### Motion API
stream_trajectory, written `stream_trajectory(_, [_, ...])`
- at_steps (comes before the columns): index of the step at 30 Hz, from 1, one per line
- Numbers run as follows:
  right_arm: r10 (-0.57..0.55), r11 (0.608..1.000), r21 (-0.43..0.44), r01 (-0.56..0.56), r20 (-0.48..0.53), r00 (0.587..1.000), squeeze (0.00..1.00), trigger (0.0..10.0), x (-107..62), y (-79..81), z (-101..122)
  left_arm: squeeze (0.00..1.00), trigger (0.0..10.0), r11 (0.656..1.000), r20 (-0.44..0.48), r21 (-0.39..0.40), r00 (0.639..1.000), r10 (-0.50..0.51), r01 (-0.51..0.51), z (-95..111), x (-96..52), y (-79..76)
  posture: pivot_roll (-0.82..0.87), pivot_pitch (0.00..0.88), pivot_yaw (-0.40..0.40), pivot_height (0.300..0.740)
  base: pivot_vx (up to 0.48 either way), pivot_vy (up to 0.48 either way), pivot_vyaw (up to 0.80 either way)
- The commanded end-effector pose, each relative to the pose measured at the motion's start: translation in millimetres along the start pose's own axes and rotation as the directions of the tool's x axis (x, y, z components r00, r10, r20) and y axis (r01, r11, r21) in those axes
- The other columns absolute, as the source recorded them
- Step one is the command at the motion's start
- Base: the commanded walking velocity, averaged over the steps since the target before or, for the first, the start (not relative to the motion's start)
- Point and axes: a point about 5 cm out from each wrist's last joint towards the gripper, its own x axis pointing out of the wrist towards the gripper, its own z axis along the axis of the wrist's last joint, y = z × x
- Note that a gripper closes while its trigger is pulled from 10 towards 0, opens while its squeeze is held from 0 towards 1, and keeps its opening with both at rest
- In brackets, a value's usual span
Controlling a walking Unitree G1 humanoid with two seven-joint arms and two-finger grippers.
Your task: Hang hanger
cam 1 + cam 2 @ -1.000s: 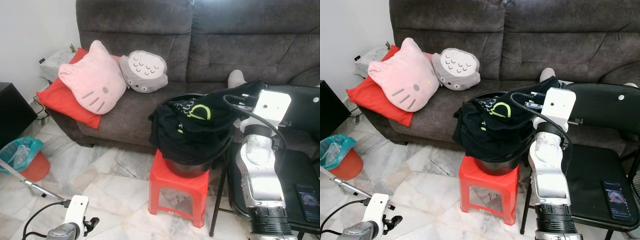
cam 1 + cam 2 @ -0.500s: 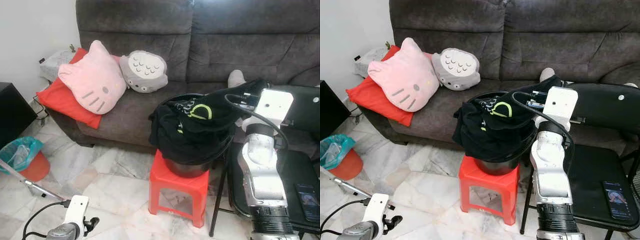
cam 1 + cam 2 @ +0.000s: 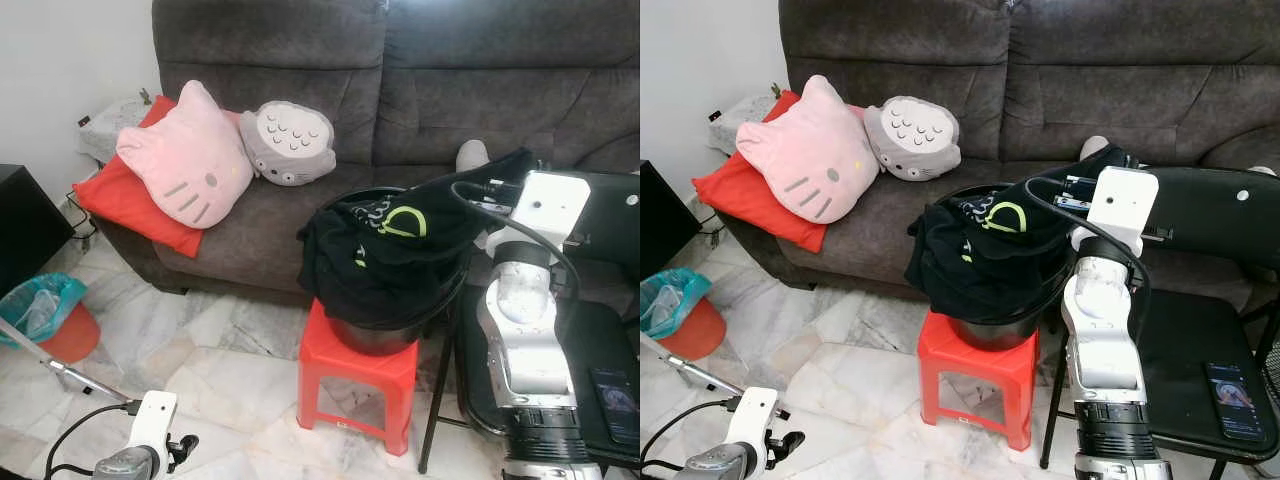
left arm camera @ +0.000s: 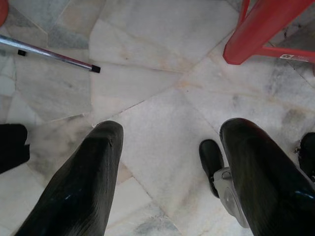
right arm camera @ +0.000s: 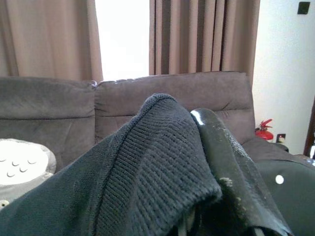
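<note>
A black garment [image 3: 395,250] with green print is heaped in a dark basin [image 3: 378,338] on a red stool [image 3: 355,378]. My right arm [image 3: 545,210] is raised beside the basin, and one edge of the garment [image 3: 505,165] is pulled up over its gripper. In the right wrist view the black knit cloth [image 5: 147,172] lies across the gripper, with one black finger [image 5: 224,167] pressed against it. My left gripper [image 4: 167,157] hangs low over the marble floor, fingers apart and holding nothing. I see no hanger.
A grey sofa [image 3: 420,80] with a pink cat pillow [image 3: 185,160], a grey pillow [image 3: 290,140] and a red cushion [image 3: 125,205] stands behind. A black chair [image 3: 1200,380] holding a phone [image 3: 1232,385] is at my right. A red bin [image 3: 55,320] and a metal rod [image 4: 49,53] sit at the left.
My right arm has lifted the garment's edge a little higher and to the right. The left arm has not moved.
</note>
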Motion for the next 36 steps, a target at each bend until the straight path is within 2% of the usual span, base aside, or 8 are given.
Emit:
stream_trajectory(1, [-0.014, 1.0, 0.003, 0.014, 0.035, 0.999, 0.0, 10.0, 5.3, -1.9, 7.3, 0.0, 10.0, 1.0, -0.017, -0.01, 1.0, 0.01, -0.011, -5.7, -1.5, 3.1, -0.05, 0.0, 0.063, 0.74, 0.0, 0.0, 0.0])
stream_trajectory(8, [-0.019, 1.0, 0.0, 0.019, 0.067, 0.998, 0.0, 10.0, 11.6, -5.3, 14.9, 0.0, 10.0, 1.0, -0.016, -0.012, 1.0, 0.011, -0.011, -5.2, -1.4, 3.0, -0.06, 0.0, 0.062, 0.74, 0.0, 0.0, 0.0])
stream_trajectory(17, [0.008, 1.0, 0.003, -0.008, 0.05, 0.999, 0.0, 10.0, 5.9, 4.0, 9.8, 0.0, 10.0, 1.0, -0.014, -0.016, 1.0, 0.01, -0.01, -4.8, -1.3, 2.8, -0.05, 0.0, 0.058, 0.74, -0.027, 0.0, 0.0])
stream_trajectory(22, [0.008, 1.0, 0.004, -0.008, 0.05, 0.999, 0.0, 10.0, 6.7, 3.7, 10.0, 0.0, 10.0, 1.0, -0.014, -0.017, 1.0, 0.011, -0.012, -4.8, -1.4, 3.2, -0.05, 0.0, 0.059, 0.74, -0.097, 0.0, 0.0])
stream_trajectory(36, [0.005, 1.0, 0.004, -0.005, 0.048, 0.999, 0.0, 10.0, 6.2, 3.4, 9.0, 0.0, 10.0, 1.0, -0.013, -0.017, 1.0, 0.01, -0.01, -4.8, -1.6, 3.7, -0.04, 0.0, 0.06, 0.74, -0.291, 0.0, 0.0])
